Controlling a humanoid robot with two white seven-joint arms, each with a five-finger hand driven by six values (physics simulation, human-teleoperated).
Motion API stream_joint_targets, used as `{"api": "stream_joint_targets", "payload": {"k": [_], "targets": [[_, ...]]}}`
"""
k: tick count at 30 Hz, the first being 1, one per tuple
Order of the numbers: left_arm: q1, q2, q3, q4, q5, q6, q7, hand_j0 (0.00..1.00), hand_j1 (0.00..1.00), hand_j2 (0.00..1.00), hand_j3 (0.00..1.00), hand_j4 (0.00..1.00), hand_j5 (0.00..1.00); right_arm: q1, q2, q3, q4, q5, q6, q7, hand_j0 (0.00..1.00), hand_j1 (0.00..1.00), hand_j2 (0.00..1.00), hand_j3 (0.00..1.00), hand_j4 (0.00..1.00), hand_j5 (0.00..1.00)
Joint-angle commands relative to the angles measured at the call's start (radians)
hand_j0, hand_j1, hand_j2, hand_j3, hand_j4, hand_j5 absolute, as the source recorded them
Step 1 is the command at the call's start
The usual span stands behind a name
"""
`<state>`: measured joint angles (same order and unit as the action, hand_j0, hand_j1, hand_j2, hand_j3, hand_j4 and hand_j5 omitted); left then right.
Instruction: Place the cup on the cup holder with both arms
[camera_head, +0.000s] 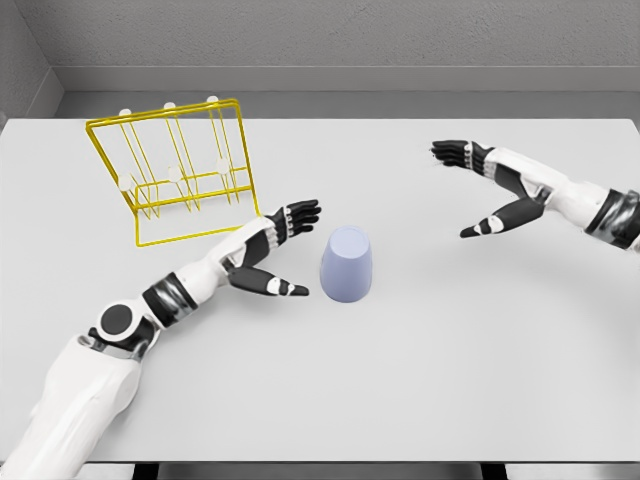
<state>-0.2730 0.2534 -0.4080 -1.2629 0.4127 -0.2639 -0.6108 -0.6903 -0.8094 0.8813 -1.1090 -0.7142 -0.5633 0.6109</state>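
Note:
A pale lavender cup (347, 265) stands upside down near the middle of the white table (430, 380). My left hand (295, 250) is just to the left of the cup, open, with fingers spread and thumb low, a small gap from the cup's side. My right hand (470, 190) hovers open at the right, well away from the cup, fingers pointing left. The yellow wire cup holder (180, 170) with white-tipped pegs stands at the back left, tilted, behind my left hand.
The table's far edge faces a grey wall across a strip of floor. My left forearm (190, 285) lies diagonally across the table's front left, close to the holder's front corner.

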Motion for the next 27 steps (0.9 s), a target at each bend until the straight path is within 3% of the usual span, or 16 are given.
{"api": "stream_joint_targets", "payload": {"k": [1, 2, 6, 7, 9, 10, 11, 12, 27], "targets": [[0.0, -0.019, 0.0, 0.014, 0.0, 0.0, 0.0, 1.0, 1.0, 1.0, 1.0, 1.0, 1.0, 0.003, -0.083, 0.014, -0.015, -0.007, -0.048, 0.0, 1.0, 1.0, 1.0, 1.0, 1.0, 1.0], [0.0, -0.032, 0.0, 0.026, -0.003, 0.0, 0.0, 1.0, 1.0, 1.0, 1.0, 1.0, 1.0, -0.003, -0.088, 0.057, -0.026, -0.007, -0.048, 0.0, 1.0, 1.0, 1.0, 1.0, 1.0, 1.0], [0.0, -0.054, -0.006, 0.03, -0.008, 0.0, 0.0, 1.0, 1.0, 1.0, 1.0, 1.0, 1.0, -0.038, -0.171, 0.056, -0.02, -0.005, -0.048, 0.0, 1.0, 1.0, 1.0, 1.0, 1.0, 1.0], [0.0, -0.055, -0.008, 0.03, -0.008, 0.0, 0.0, 1.0, 1.0, 1.0, 1.0, 1.0, 1.0, -0.057, -0.171, 0.056, -0.02, 0.05, -0.048, 0.0, 1.0, 1.0, 1.0, 1.0, 1.0, 1.0], [0.0, -0.065, -0.008, 0.03, -0.008, 0.0, 0.0, 1.0, 1.0, 1.0, 1.0, 1.0, 1.0, -0.12, -0.169, 0.051, -0.018, 0.317, -0.048, 0.0, 1.0, 1.0, 1.0, 1.0, 1.0, 1.0], [-0.002, -0.068, -0.009, 0.03, -0.009, 0.002, 0.0, 1.0, 1.0, 1.0, 1.0, 1.0, 1.0, -0.13, -0.169, 0.05, -0.014, 0.361, -0.048, 0.0, 1.0, 1.0, 1.0, 1.0, 1.0, 1.0], [-0.002, -0.069, -0.009, 0.039, -0.015, 0.0, 0.0, 1.0, 1.0, 1.0, 1.0, 1.0, 1.0, -0.138, -0.171, 0.039, -0.014, 0.413, -0.048, -0.037, 1.0, 1.0, 1.0, 1.0, 1.0, 1.0], [-0.003, -0.078, -0.008, 0.042, -0.015, 0.0, 0.0, 1.0, 1.0, 1.0, 1.0, 1.0, 1.0, -0.149, -0.172, 0.036, -0.015, 0.466, -0.048, -0.131, 1.0, 1.0, 1.0, 1.0, 1.0, 1.0], [-0.026, -0.114, -0.009, 0.086, -0.029, 0.0, 0.0, 1.0, 1.0, 1.0, 1.0, 1.0, 1.0, -0.147, -0.166, 0.039, -0.015, 0.478, -0.048, -0.152, 1.0, 1.0, 1.0, 1.0, 1.0, 1.0]]}}
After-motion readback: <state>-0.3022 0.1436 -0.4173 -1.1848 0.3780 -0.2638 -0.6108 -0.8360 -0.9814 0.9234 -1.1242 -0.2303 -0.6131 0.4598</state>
